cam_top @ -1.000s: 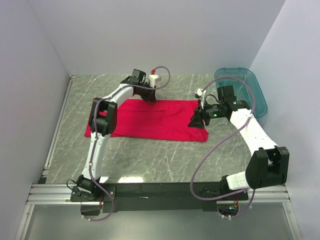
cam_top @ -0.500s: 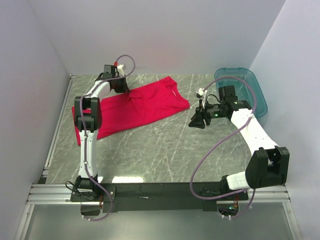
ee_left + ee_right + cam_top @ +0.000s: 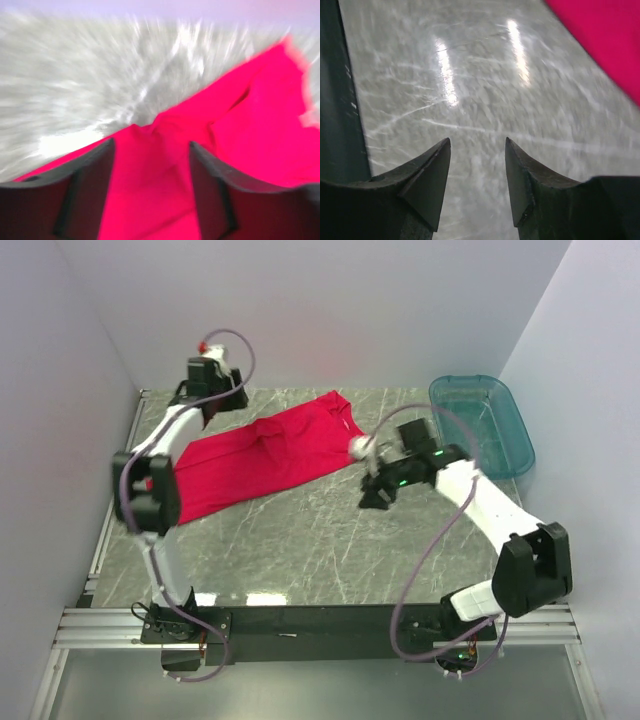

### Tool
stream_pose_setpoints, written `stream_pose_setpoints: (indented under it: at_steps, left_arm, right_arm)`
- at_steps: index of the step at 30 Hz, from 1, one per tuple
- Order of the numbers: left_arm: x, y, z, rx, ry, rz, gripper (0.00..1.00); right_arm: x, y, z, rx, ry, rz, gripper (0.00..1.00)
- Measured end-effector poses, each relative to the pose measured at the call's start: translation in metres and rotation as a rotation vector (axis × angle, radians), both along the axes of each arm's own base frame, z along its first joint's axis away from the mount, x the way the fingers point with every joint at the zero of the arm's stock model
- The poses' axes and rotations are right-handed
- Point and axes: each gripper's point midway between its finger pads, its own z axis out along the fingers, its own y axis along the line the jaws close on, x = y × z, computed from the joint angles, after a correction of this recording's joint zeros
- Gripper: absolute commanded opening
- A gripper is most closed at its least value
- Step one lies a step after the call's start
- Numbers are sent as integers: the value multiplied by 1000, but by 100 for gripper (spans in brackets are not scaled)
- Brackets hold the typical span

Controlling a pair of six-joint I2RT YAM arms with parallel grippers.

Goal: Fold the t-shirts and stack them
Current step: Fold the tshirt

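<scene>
Red t-shirt (image 3: 265,455) — soft, rumpled cloth — lies slantwise on the glossy grey marbled table (image 3: 320,550); left gripper (image 3: 150,146) and right gripper (image 3: 477,145) both gape, empty.

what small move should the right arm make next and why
Probably ease the right gripper across to the nearest edge of the t-shirt and pinch it. Both it and the left gripper are open and look empty, the shirt lies skewed and rumpled, and the right one hangs over bare table beside it.
</scene>
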Motion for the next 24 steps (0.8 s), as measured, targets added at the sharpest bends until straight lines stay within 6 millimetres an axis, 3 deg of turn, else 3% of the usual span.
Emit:
stream_pose_setpoints:
  at_steps: [2, 5, 6, 9, 11, 13, 18, 21, 24]
  left_arm:
    - [-18, 12, 48, 5, -96, 58, 80]
    - [-71, 37, 129, -30, -257, 176, 87]
    - [-97, 47, 162, -60, -331, 223, 88]
    - [-157, 91, 201, -116, -440, 373, 93]
    - [-199, 127, 202, -127, -467, 509, 97]
    - [-236, 148, 193, -129, -473, 608, 97]
    - [-299, 149, 164, -132, -445, 674, 99]
    - [-319, 153, 170, -119, -470, 705, 99]
    - [-329, 157, 171, -98, -467, 733, 98]
  right_arm:
    - [-14, 28, -12, -65, -81, 134, 56]
    - [-39, 77, -41, -190, -230, 347, 57]
    - [-43, 95, -51, -220, -282, 403, 57]
    - [-41, 139, -80, -315, -404, 478, 57]
    - [-35, 179, -96, -363, -481, 502, 57]
    - [-25, 219, -104, -374, -564, 498, 57]
    - [-15, 323, -112, -346, -743, 423, 57]
    - [-18, 360, -116, -317, -791, 391, 58]
    - [-12, 377, -121, -317, -826, 343, 59]
